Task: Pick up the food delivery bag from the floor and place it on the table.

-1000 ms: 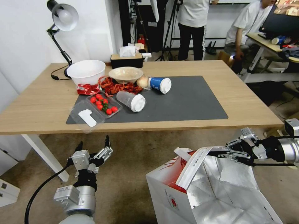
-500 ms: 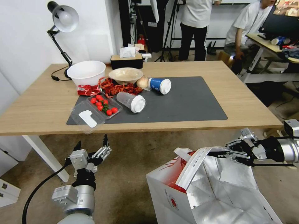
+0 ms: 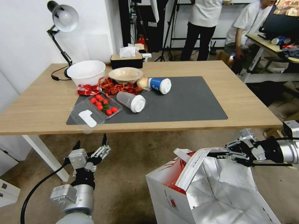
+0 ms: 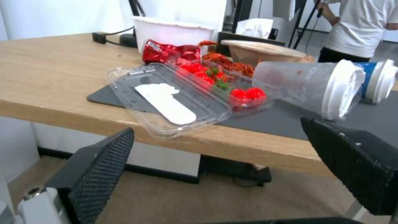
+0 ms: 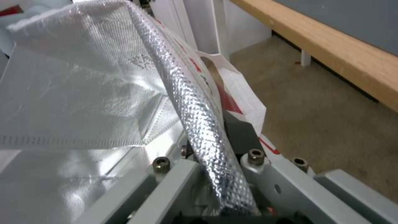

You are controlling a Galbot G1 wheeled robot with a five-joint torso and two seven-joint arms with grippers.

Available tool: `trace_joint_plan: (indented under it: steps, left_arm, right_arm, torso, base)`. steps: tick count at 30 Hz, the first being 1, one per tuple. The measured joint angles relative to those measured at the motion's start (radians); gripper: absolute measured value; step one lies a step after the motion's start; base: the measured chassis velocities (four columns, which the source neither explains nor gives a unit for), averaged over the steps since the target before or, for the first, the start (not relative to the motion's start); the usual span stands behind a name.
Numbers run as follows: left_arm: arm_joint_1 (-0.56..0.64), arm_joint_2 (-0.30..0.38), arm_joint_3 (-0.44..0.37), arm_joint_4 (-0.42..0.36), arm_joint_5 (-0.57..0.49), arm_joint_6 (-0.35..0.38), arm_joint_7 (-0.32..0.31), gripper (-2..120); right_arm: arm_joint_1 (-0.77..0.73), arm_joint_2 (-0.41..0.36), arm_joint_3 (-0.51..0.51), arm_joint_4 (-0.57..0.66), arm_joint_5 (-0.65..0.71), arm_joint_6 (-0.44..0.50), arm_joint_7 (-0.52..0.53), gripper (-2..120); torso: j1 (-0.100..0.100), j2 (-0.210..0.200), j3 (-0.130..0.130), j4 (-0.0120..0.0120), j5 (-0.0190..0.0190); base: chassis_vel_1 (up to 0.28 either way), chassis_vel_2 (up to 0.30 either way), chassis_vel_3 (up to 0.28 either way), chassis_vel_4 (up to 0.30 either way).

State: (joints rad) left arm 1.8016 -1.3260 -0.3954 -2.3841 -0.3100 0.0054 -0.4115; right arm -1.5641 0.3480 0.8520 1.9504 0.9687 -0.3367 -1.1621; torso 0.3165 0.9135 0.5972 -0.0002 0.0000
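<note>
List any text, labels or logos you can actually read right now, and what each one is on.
No text reads clearly.
Clear plastic cup: faint lettering on its side, too blurred to read.
Delivery bag: round red logo and small red print, too small to read.
Red snack packet: no readable text.
Blue cup: no readable text.

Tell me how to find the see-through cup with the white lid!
Look at the wooden table and its dark grey mat. The see-through cup lies tipped over near the mat's middle, beside the tray of tomatoes. The other fallen cup is blue; this one is clear.
</note>
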Motion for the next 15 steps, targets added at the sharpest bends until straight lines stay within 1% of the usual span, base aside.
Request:
trace_joint_plan:
  steps: [4,10,12,15]
  left_arm:
    - [0.001,-0.001,0.0,0.002,0.003,0.0,0.001,100]
    - [0.005,-0.01,-0.007,0.002,0.007,-0.002,0.001,100]
    - [0.005,-0.01,-0.008,0.001,0.008,-0.002,0.001,100]
    - [0.011,-0.022,-0.018,-0.004,0.013,-0.007,0.001,100]
  right_arm:
    - [-0.003,-0.008,0.009,0.0,0.026,-0.002,0.0,0]
    - [-0.004,-0.044,0.036,0.0,0.113,-0.018,0.008,0]
    - [-0.004,-0.048,0.039,0.001,0.123,-0.02,0.009,0]
    - [-0.004,-0.088,0.057,-0.001,0.178,-0.032,0.002,0]
  torso:
    - [0.0,-0.001,0.0,-0.0001,0.0]
    - [-0.001,-0.002,-0.001,-0.0001,0.0]
    - [-0.001,-0.002,-0.001,0.0,0.0]
    - [-0.001,-0.003,-0.001,0.0,-0.0001]
  base:
    - [0.0,0.0,0.0,0.0]
    - [0.0,0.0,0.0,0.0]
    - [0.0,0.0,0.0,0.0]
    - [0.0,0.0,0.0,0.0]
